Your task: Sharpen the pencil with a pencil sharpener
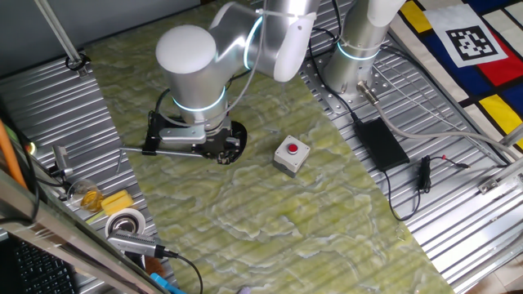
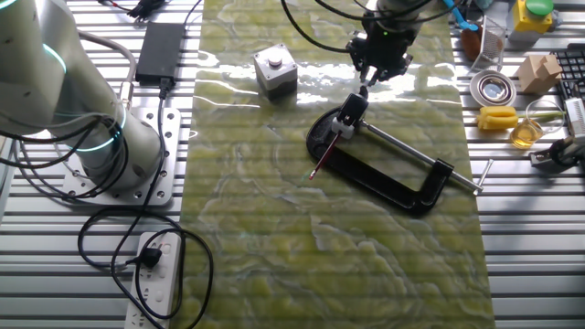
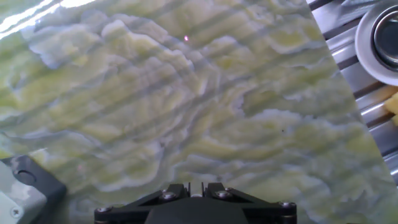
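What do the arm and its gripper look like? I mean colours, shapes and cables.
The arm is glossy silver-white, made of thick rounded segments with glowing cyan rings at the joints. The gripper is small and black, and black cables run to it from above. Its fingers are too small to describe.

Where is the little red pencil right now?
In the other fixed view, the pencil lies slanted on the green mat, its upper end at the pencil sharpener held in the black clamp, just below the claw.
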You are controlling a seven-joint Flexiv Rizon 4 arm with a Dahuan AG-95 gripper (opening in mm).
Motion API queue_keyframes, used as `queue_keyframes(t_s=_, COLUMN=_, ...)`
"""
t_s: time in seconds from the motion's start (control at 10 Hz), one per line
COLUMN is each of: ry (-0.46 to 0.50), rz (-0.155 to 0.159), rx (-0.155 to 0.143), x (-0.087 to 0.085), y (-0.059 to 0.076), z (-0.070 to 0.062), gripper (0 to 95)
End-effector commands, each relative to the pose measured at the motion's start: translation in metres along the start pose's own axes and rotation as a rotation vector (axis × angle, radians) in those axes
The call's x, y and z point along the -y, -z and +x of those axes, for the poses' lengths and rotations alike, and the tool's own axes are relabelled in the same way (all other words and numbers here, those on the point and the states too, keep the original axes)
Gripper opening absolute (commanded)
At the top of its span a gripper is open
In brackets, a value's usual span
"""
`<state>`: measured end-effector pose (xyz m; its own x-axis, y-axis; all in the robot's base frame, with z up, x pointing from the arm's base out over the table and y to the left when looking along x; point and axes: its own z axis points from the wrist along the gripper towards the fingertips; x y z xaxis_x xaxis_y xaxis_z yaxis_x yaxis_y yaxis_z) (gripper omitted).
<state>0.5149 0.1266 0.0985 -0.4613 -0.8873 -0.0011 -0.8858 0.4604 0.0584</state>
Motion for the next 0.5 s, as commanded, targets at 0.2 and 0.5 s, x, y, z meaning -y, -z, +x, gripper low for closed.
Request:
queue_keyframes(t_s=0.2, ry=-0.030, rz=-0.002, rx=0.009, x=-0.003, y=0.006, z=-0.002, gripper=38.0)
queue_keyframes(t_s=0.5, ry=-0.158, rz=0.024, rx=0.007, x=-0.012, y=0.020, z=-0.021, gripper=0.0)
